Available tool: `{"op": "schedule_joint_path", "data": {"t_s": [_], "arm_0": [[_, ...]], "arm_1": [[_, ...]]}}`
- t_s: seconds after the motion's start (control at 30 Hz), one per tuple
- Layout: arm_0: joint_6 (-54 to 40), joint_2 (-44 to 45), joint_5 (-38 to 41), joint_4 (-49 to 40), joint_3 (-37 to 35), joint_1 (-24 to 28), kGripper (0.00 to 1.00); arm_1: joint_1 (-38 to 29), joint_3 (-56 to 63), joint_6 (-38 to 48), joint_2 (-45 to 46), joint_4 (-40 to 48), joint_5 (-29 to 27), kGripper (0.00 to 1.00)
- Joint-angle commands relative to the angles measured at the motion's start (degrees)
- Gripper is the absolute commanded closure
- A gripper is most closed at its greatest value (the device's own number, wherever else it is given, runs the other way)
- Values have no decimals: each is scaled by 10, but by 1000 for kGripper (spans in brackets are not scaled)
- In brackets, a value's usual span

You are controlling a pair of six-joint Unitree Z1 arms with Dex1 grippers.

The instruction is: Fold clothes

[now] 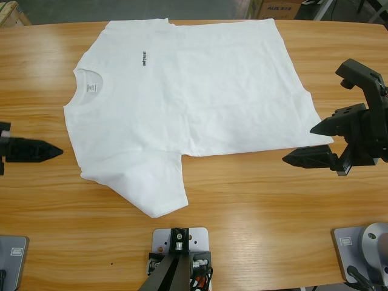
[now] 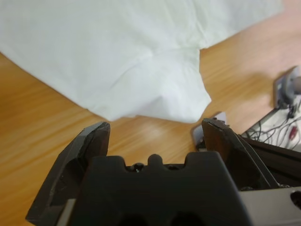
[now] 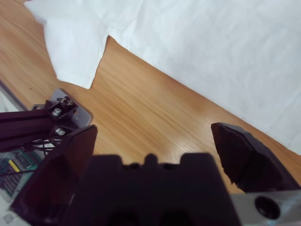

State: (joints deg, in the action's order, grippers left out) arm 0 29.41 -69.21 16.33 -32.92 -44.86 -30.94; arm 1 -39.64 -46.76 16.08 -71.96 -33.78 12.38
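The left gripper (image 2: 155,129) fills the bottom of the left wrist view, its two black jaws rising on either side of the black body and standing wide apart with nothing between them. Beyond them lies the white T-shirt (image 2: 117,52), spread flat over the wooden table (image 2: 42,122) and covering most of the upper part of the view. One short sleeve (image 2: 174,89) juts toward the gripper — its rounded corner ends just short of the jaw tips, not touching them. A soft crease runs where the sleeve meets the body. At the right edge sit a grey metal piece and some loose wires (image 2: 287,108) — details unclear.
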Motion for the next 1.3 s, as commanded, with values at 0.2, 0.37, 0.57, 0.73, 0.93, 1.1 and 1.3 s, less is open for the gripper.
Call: {"op": "schedule_joint_path", "data": {"t_s": [0.2,0.37,0.57,0.73,0.93,1.1,1.3], "arm_0": [[143,-9,-33,147,165,-66,242],[155,-63,-32,166,166,-83,239],[156,-141,-27,179,167,-101,243],[155,-161,-27,206,167,-101,239],[151,-210,-20,255,168,-101,239],[149,-256,-20,283,169,-101,239],[146,-287,-20,308,169,-101,240]], "arm_1": [[6,15,3,-9,5,5,0],[6,15,3,-11,5,5,0],[6,14,3,-13,5,5,0],[6,14,3,-13,5,6,0],[6,13,3,-13,3,9,0],[6,12,3,-13,1,12,0],[6,11,3,-16,-1,13,0]]}}
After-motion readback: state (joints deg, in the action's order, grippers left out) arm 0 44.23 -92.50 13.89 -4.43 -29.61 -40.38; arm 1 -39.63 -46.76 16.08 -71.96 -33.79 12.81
